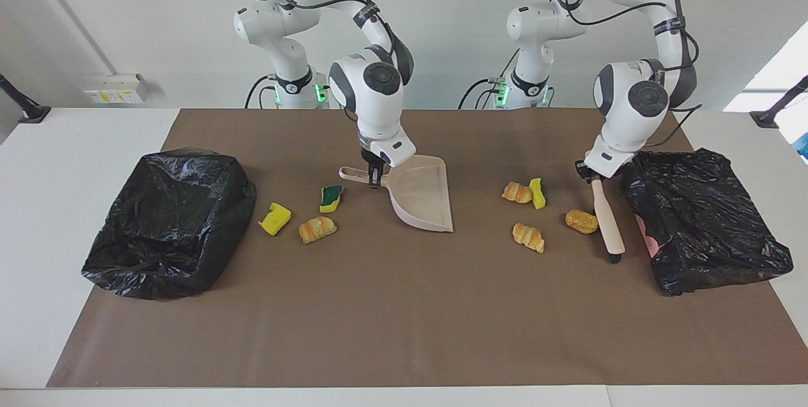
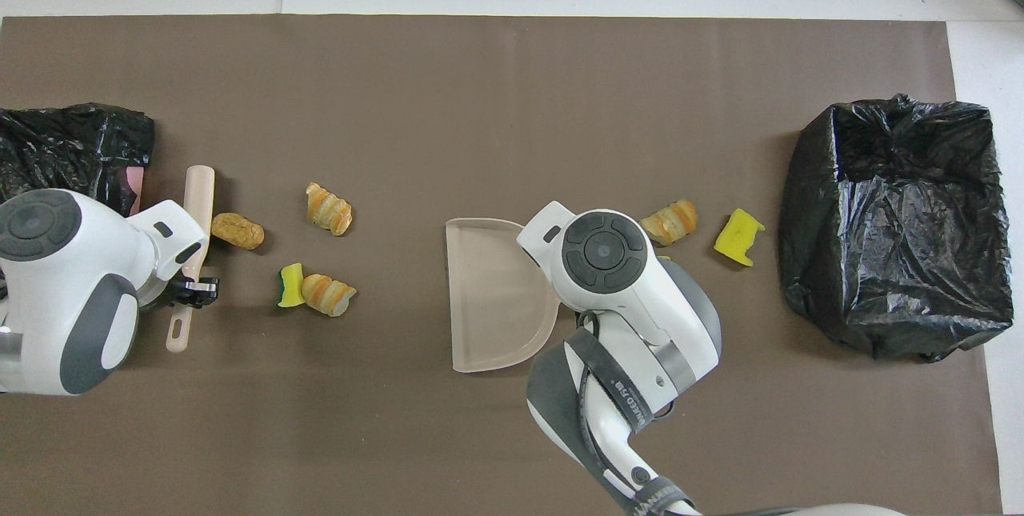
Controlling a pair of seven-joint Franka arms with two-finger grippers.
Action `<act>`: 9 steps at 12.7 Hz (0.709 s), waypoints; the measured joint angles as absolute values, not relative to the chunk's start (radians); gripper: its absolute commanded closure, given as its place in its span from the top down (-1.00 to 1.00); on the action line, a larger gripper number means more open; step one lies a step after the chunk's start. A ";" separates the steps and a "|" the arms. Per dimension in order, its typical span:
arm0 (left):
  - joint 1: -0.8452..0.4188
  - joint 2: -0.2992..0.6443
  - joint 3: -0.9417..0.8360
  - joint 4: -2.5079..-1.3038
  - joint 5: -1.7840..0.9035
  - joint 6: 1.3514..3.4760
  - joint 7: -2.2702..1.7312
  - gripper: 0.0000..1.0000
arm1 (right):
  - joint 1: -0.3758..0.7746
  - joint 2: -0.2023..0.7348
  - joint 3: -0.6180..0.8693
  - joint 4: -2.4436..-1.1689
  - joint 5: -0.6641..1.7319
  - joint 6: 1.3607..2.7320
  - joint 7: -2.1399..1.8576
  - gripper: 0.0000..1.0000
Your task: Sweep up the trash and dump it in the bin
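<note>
My right gripper (image 1: 374, 178) is shut on the handle of the beige dustpan (image 1: 423, 195), which is over the middle of the mat; it also shows in the overhead view (image 2: 492, 300). My left gripper (image 1: 590, 173) is shut on the handle of the beige brush (image 1: 607, 218), whose head is beside a brown pastry (image 1: 582, 221). Two croissants (image 1: 517, 192) (image 1: 528, 236) and a sponge (image 1: 537, 193) lie near it. A yellow sponge (image 1: 275, 218), a green-yellow sponge (image 1: 330, 198) and a croissant (image 1: 317, 229) lie between the dustpan and the bin (image 1: 170, 224).
The black-bagged bin stands at the right arm's end of the brown mat (image 1: 404, 318). A second black bag (image 1: 701, 218) lies at the left arm's end, right beside the brush. A white table edge surrounds the mat.
</note>
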State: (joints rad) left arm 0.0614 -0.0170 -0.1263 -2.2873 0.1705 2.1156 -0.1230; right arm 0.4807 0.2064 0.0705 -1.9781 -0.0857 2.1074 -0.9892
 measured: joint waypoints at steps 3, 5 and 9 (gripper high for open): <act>-0.051 -0.059 -0.131 -2.336 0.074 2.116 -0.182 -1.00 | 0.479 0.206 0.070 -1.982 -0.086 2.106 -1.025 -1.00; -0.124 -0.070 -0.131 -2.357 0.039 2.117 -0.215 -1.00 | 0.479 0.205 0.070 -1.983 -0.086 2.099 -1.024 -1.00; -0.287 -0.071 -0.133 -2.364 -0.089 2.127 -0.232 -1.00 | 0.491 0.205 0.070 -1.991 -0.086 2.094 -0.937 -1.00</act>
State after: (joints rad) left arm -0.2869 -0.0708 -0.1328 -2.3644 -0.0890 2.1266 -0.2324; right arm 0.4915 0.2047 0.0703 -1.9914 -0.0857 2.0941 -0.9368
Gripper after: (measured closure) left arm 0.740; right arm 0.674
